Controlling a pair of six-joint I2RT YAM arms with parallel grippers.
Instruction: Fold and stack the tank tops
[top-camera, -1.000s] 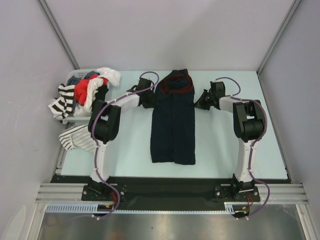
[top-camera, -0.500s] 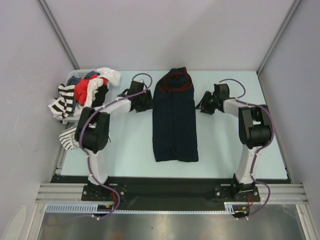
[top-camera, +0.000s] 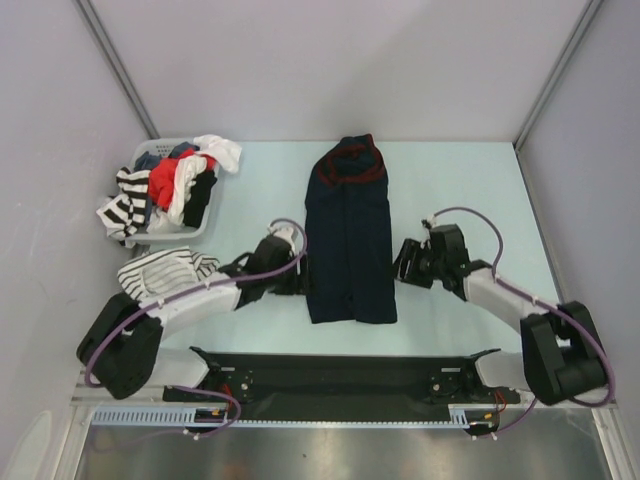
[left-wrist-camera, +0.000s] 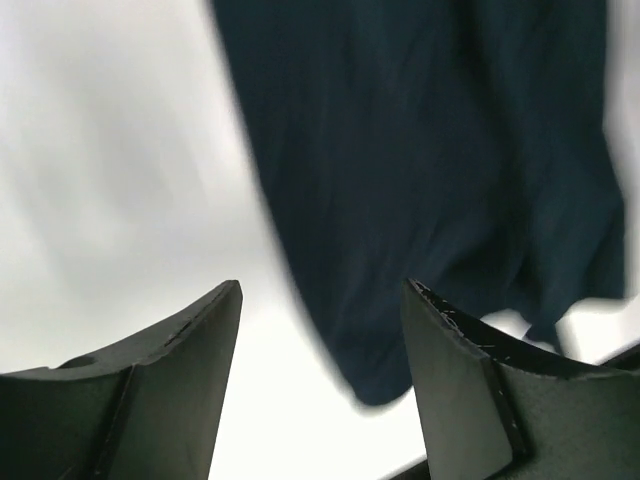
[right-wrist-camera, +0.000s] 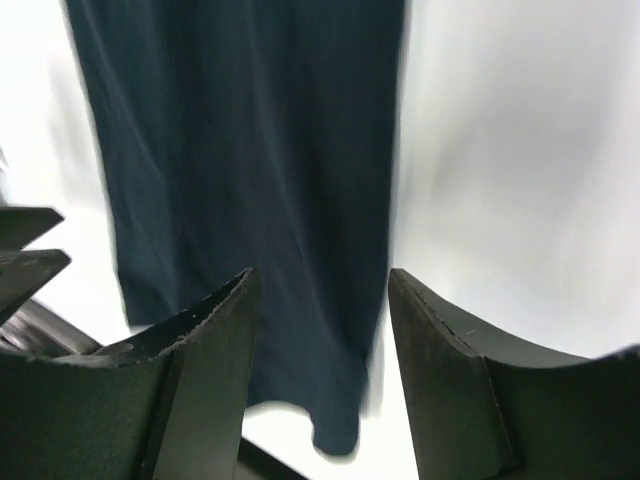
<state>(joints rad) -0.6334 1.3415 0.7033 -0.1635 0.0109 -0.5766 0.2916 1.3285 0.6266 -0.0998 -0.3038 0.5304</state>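
The dark navy tank top (top-camera: 348, 240) lies folded into a long strip down the middle of the table, maroon trim at its far end. My left gripper (top-camera: 297, 283) sits open beside the strip's near left edge, and the navy cloth (left-wrist-camera: 430, 150) lies just ahead of its empty jaws (left-wrist-camera: 322, 290). On the other side my right gripper (top-camera: 404, 265) is open by the near right edge. Its jaws (right-wrist-camera: 321, 275) hang empty over the cloth (right-wrist-camera: 240, 150). A white striped tank top (top-camera: 165, 272) lies at the table's left, partly under my left arm.
A grey basket (top-camera: 183, 235) at the far left holds a heap of clothes (top-camera: 170, 180) in red, white and black-and-white stripes. The black base rail (top-camera: 340, 375) runs along the table's near edge.
Both arms have swung from the jersey's far end to its near end. Both grippers went from shut to open, and the jersey lies still.
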